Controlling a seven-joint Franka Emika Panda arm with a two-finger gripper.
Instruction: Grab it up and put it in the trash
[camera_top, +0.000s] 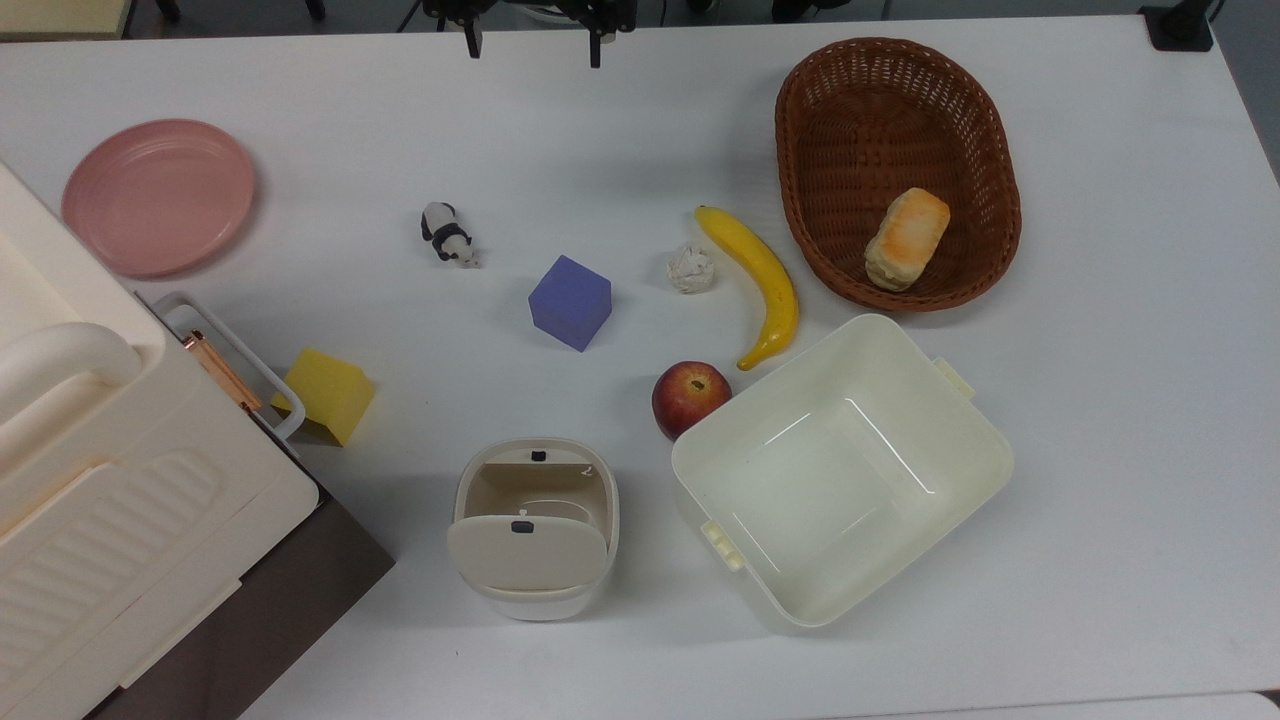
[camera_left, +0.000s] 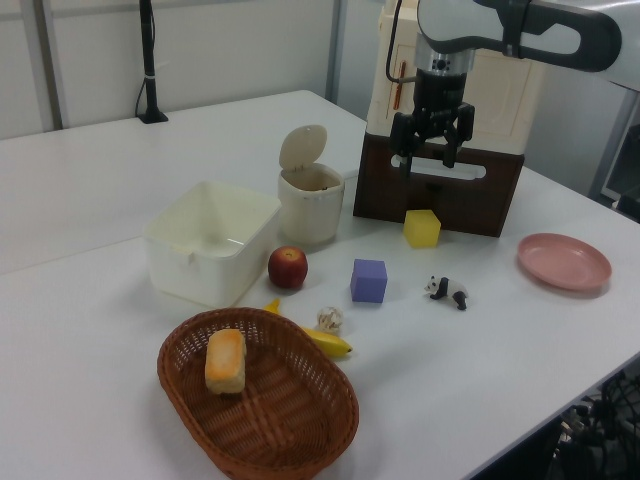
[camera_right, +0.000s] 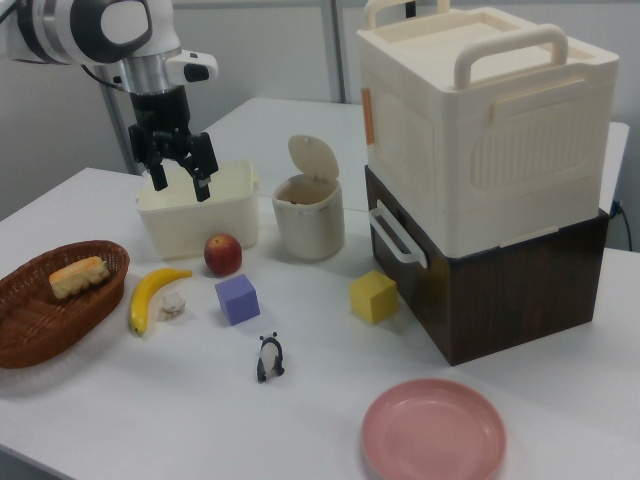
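- I judged the paper ball (camera_top: 691, 268) to be very light, soft and compressible, with a wrinkled surface that should not slip; it would crush rather than break.
- I judged the best hold to be across its middle from above, with the jaws closing on opposite sides and low enough to avoid sliding over the top.
- The ball lay on the table (camera_top: 1100, 400) just beside the banana (camera_top: 760, 280), on the top view's left of it, and apart from the purple cube (camera_top: 571, 302).
- I judged the banana's closeness to be the main hazard: one finger had to enter the narrow gap between ball and banana.
- The gripper (camera_left: 432, 158) hung high above the table with its jaws apart and nothing between them.
- In the top view the gripper (camera_top: 530, 45) sat at the far table edge, well apart from the ball, which lay below it and toward the top view's right.
- The bin (camera_top: 536, 530) stood with its lid flipped up, near the apple (camera_top: 690, 398) and the larger tub (camera_top: 840, 470).
- I judged the grasp not yet begun.
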